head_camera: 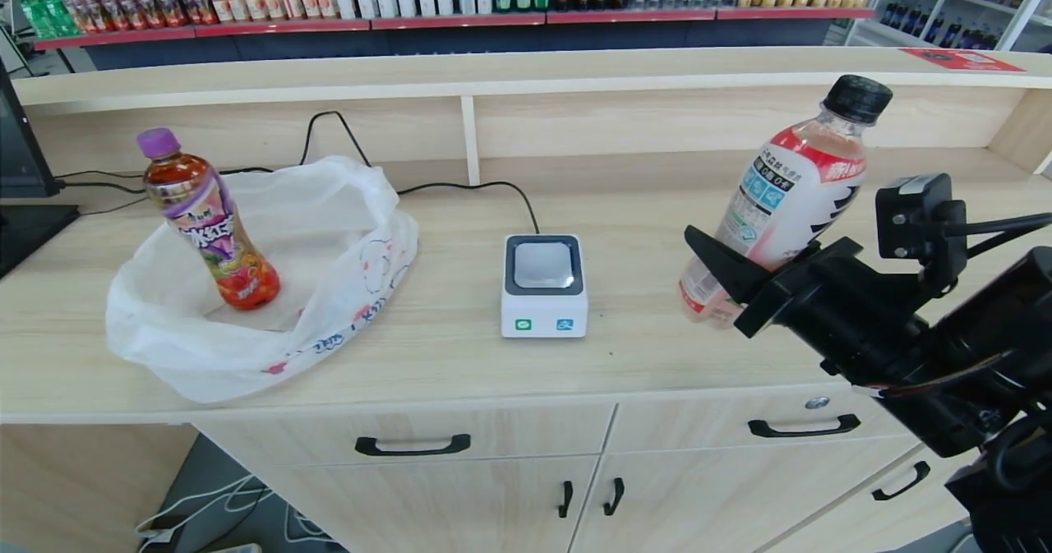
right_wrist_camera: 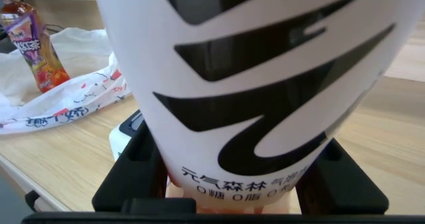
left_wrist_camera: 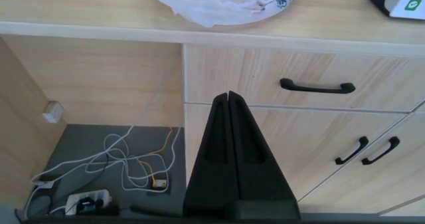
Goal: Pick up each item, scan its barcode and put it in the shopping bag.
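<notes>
- Clamping the right gripper's [head_camera: 731, 278] jaws round the lower body of the clear plastic bottle with the black cap and pink-and-white label [head_camera: 789, 191], tilted and seemingly lifted off the pale wooden counter [head_camera: 641, 347], well to the right of the small white box scanner with the grey glass window [head_camera: 544, 286].
- Judging the step in hand as the scan: carrying the bottle leftwards until it is hanging over the window, near the glass without touching it.
- Not being able to tell where the barcode sits, so rolling the wrist slowly to sweep the label's printed panel past the glass, rather than presenting one face only.
- Guarding against slip while tilting, given the smooth label and the low grip.
- Planning the drop afterwards into the thin white plastic shopping bag [head_camera: 329, 208], lying open on the left of the counter, beside the brown-tea bottle with the purple cap [head_camera: 209, 224] standing inside, without knocking it over.
- Parking the left gripper [left_wrist_camera: 229, 104] below the counter edge before the drawer fronts, jaws pressed together and empty.
</notes>
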Controlling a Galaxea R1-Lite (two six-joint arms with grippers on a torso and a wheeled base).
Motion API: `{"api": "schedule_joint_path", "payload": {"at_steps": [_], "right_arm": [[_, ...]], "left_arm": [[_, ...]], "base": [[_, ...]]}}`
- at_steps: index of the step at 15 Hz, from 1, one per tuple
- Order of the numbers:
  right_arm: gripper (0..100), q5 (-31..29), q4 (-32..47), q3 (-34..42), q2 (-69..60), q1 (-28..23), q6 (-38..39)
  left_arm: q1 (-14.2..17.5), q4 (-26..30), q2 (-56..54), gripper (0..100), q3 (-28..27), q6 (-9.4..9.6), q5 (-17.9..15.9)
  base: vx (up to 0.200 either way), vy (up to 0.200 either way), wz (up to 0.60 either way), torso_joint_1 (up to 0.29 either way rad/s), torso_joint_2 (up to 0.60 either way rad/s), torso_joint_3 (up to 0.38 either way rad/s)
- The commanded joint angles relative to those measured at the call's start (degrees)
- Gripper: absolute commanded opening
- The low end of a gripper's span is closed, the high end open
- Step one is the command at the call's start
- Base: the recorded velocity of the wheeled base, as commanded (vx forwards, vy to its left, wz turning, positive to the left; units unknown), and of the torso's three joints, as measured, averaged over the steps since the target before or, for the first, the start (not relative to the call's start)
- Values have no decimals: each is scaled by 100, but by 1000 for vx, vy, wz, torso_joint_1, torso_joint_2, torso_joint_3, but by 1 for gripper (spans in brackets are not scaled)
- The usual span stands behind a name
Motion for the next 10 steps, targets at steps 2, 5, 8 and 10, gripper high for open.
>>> {"api": "schedule_joint_path", "payload": {"at_steps": [2, 5, 8, 10], "right_arm": [[0, 4, 2, 1, 7, 2, 0], [0, 4, 2, 1, 25, 2, 0], [0, 4, 2, 1, 7, 2, 0], [0, 12, 2, -43, -37, 20, -35]], "left_arm": [[1, 1, 0, 0, 0, -4, 1], [1, 1, 0, 0, 0, -4, 1], [1, 1, 0, 0, 0, 4, 1], [1, 1, 0, 0, 0, 4, 1]], "base": [[0, 200, 0, 5, 7, 2], [0, 67, 0, 1, 1, 1], [0, 0, 0, 0, 0, 0], [0, 0, 0, 0, 0, 0]]}}
